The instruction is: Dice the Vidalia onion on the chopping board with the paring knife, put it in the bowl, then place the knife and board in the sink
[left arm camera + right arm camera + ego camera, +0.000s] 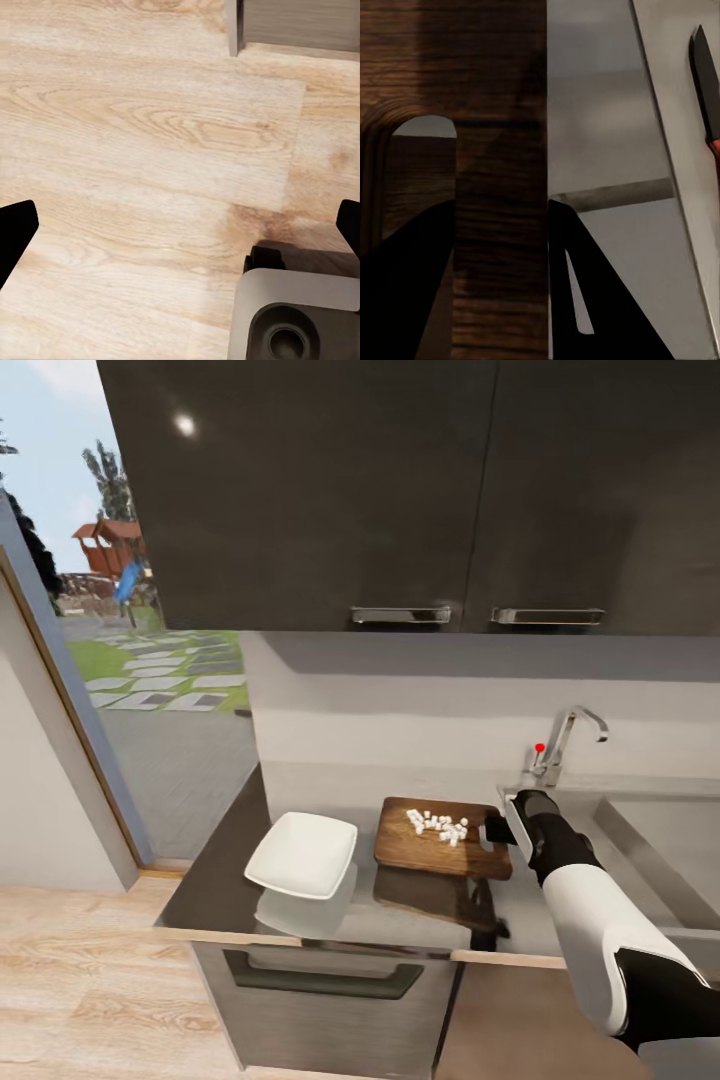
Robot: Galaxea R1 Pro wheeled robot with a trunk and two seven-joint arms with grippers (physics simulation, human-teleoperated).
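The chopping board (440, 840) is the reference point. It is held up above the dark countertop (215, 870), its long side running toward the sink (650, 840), which adjoins the end of the board that has the handle hole. The diced onion (438, 825) sits in a loose cluster of small white cubes on top of the board, near the middle and slightly toward the wall. The bowl (302, 854), white and square, stands on the countertop just beside the board's other short end, apart from it and empty.

The right gripper (497, 830) is at the handle end of the board. In the right wrist view, the two dark fingers (427, 285) straddle the strip of wood (499, 187) between the handle hole and the board's edge, one finger in the hole and one outside; the jaws are closed onto this strip and have hold of the board.

The paring knife (709, 97) shows in the right wrist view, beyond the board's handle end on a pale grey surface, dark blade and red handle in line; the exact surface cannot be determined.

The tap (565, 745), with a red-tipped lever, stands behind the sink, past the board's handle end.

The left gripper (180, 225) faces light wooden floor (150, 135); its fingertips stand wide apart with nothing between them.
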